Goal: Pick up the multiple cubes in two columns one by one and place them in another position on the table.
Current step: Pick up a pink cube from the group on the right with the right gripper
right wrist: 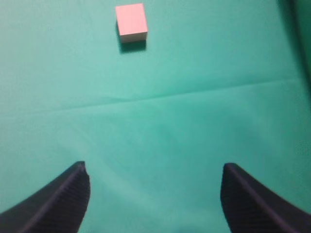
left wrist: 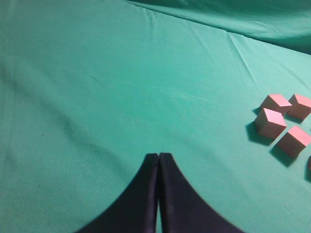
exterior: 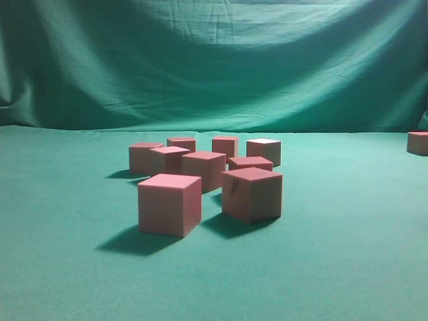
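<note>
Several pinkish-red cubes (exterior: 207, 170) stand in a loose cluster on the green table (exterior: 348, 267), the two nearest ones (exterior: 170, 204) (exterior: 252, 193) in front. One cube (exterior: 418, 142) sits alone at the far right edge. Neither gripper shows in the exterior view. In the left wrist view my left gripper (left wrist: 159, 156) is shut and empty over bare cloth, with cubes (left wrist: 270, 123) well off to its right. My right gripper (right wrist: 155, 171) is open with nothing between its fingers; a single cube (right wrist: 131, 21) lies on the cloth well ahead of it, slightly left.
A draped green backdrop (exterior: 214, 60) closes off the far side of the table. Wrinkles run across the cloth (right wrist: 160, 97) between the right gripper and the lone cube.
</note>
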{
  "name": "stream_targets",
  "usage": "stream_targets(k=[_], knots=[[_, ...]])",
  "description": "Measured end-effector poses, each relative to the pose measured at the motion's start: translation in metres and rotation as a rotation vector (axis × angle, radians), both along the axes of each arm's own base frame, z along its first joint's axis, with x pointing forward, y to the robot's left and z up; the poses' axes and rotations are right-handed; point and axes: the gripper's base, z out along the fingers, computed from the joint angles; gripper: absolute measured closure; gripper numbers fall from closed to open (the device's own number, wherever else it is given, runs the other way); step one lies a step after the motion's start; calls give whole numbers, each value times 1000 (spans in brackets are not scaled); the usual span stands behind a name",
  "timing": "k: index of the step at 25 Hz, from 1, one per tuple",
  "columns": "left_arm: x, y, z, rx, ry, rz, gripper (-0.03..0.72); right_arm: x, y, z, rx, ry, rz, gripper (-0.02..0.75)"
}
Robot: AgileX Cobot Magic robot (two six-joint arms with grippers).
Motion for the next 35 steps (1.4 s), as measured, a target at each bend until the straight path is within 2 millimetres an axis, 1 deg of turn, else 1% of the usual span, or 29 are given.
stream_targets(k=[3, 5, 10, 11, 14, 16, 20, 22, 23, 25, 27, 28, 29, 31, 33, 35], knots=[[0, 0, 0, 0, 0, 0, 688, 28, 1, -24, -18, 20, 48, 169], [0, 0, 0, 0, 0, 0, 688, 48, -1, -34, -23, 29, 58, 169], [0, 0, 0, 0, 0, 0, 688, 96, -15, -54, -25, 37, 27, 169], [0, 0, 0, 0, 0, 0, 688, 104, -17, -55, -25, 35, 25, 169], [0, 0, 0, 0, 0, 0, 688, 124, -19, -70, -27, 48, 44, 169], [0, 0, 0, 0, 0, 0, 688, 133, -17, -83, -13, 69, 63, 169], [0, 0, 0, 0, 0, 0, 688, 142, -14, -107, 19, 105, 76, 169], [0, 0, 0, 0, 0, 0, 688, 143, -13, -114, 26, 116, 75, 169], [0, 0, 0, 0, 0, 0, 688, 143, -13, -117, 27, 122, 75, 221], [0, 0, 0, 0, 0, 0, 688, 144, -13, -119, 27, 128, 75, 277], [0, 0, 0, 0, 0, 0, 688, 144, -13, -119, 26, 128, 77, 370], [0, 0, 0, 0, 0, 0, 688, 144, -13, -119, 26, 128, 77, 435], [0, 0, 0, 0, 0, 0, 688, 143, -13, -119, 27, 132, 76, 482], [0, 0, 0, 0, 0, 0, 688, 143, -13, -117, 26, 141, 74, 480], [0, 0, 0, 0, 0, 0, 688, 143, -13, -109, 31, 163, 68, 480], [0, 0, 0, 0, 0, 0, 688, 146, -12, -93, 45, 163, 59, 480]])
